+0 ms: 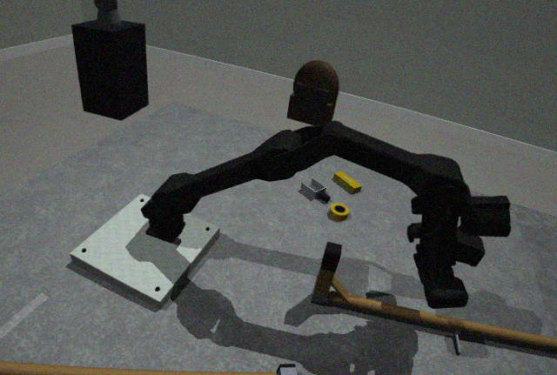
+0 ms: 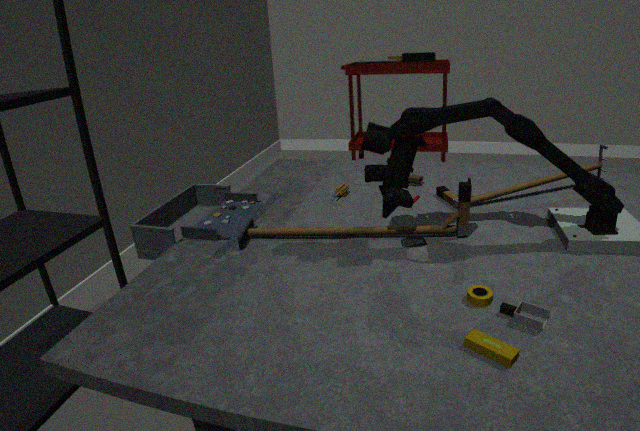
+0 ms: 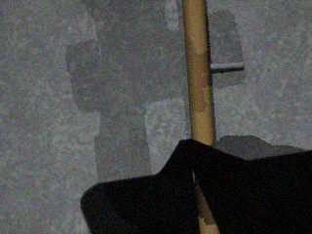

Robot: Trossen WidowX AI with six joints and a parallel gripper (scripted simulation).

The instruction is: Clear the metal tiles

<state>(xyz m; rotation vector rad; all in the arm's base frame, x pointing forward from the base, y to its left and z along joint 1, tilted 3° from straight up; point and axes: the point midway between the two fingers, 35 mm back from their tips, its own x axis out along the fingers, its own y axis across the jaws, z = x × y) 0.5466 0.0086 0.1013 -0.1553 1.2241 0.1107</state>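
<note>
Yellow bar (image 1: 347, 183) (image 2: 491, 347): nearest in the exterior view, lying flat; outside the wrist view.
Yellow ring (image 1: 339, 217) (image 2: 479, 303): just beside the small metal bracket (image 1: 310, 190) (image 2: 535, 324) in the top and exterior views.
Fingers (image 1: 445, 297) (image 2: 395, 203): together, nothing clamped, above the surface (image 1: 260, 244) (image 2: 310, 323) (image 3: 44, 136) near the scraper handle.
Steel bench plate (image 2: 199, 232): exterior view only; several small tiles (image 2: 208, 222) on top, mostly pale, a few yellowish.
Catch box (image 2: 155, 242): grey, open-topped, at the plate's far end; exterior view only.
Red cart (image 2: 395, 68): farthest, by the wall; exterior view only.
Long scraper (image 1: 395, 310) (image 2: 330, 232) (image 3: 196, 49): round wooden shaft, low along the surface; braced upright with black top at one end, dark blade beside the plate at the other.
Side peg (image 1: 456, 343) (image 3: 227, 65): metallic, at the shaft.
Cut off: scraper shaft, at the top view's right edge.
Hidden: part of the shaft, behind the fingers in the wrist view.
Hard to make out: exact tile count; box contents.
</note>
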